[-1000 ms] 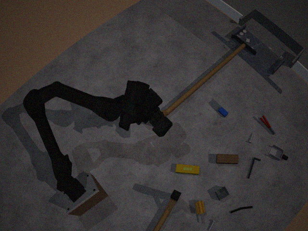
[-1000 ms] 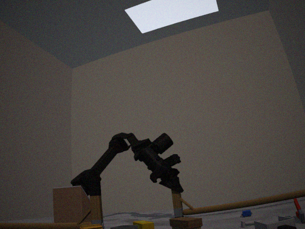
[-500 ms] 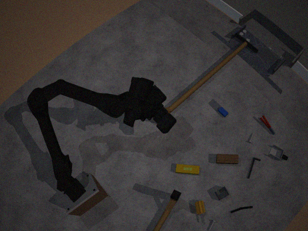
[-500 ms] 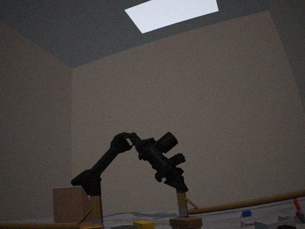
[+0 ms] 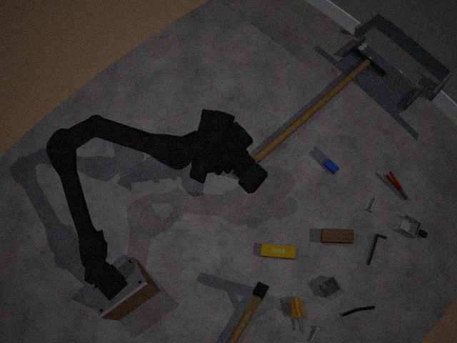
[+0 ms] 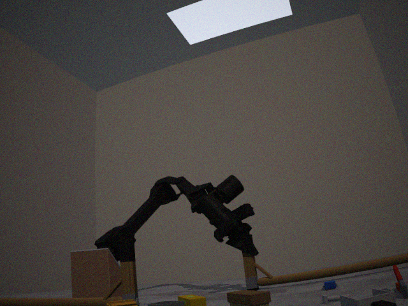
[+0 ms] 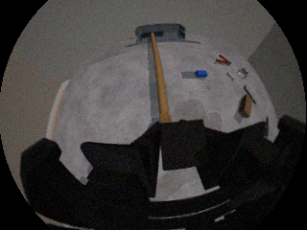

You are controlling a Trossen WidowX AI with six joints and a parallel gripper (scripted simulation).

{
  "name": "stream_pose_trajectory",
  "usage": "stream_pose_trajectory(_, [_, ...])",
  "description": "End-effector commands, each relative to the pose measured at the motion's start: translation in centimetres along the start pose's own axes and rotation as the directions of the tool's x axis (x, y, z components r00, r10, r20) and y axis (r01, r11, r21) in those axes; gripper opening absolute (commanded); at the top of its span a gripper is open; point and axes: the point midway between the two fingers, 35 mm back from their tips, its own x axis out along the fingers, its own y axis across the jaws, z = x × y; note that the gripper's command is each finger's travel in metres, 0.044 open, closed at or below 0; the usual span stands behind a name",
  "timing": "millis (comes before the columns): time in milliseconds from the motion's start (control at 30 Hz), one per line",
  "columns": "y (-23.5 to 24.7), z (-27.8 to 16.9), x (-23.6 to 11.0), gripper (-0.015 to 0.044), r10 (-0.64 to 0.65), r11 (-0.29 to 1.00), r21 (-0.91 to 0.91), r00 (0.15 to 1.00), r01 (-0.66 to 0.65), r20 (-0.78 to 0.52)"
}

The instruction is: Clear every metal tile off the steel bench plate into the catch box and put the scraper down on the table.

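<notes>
My tool [image 5: 254,156] clamped on near end of long scraper [image 5: 310,111] — shaft runs straight away to blade on steel bench plate [image 5: 383,90]. Few pale tiles [image 5: 361,46] ahead of blade, beside catch box [image 5: 405,38] — push axis lines up.

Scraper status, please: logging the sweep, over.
Gripper shut on scraper handle. Blade on bench plate, short of catch box; pale tiles at plate's corner. Nothing blocking the handle.
</notes>
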Motion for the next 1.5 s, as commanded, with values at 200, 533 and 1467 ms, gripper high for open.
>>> stream_pose_trajectory(200, [0.0,1.7,0.5,0.0000,-0.003,1.000,-0.004,1.000,0.003,0.017])
stream_pose_trajectory(533, [-0.1,2.6,1.2,0.0000,-0.002,1.000,-0.004,1.000,0.002,0.017])
stream_pose_trajectory(1467, [-0.4,5.2,3.3,0.0000,-0.001,1.000,-0.005,1.000,0.001,0.019])
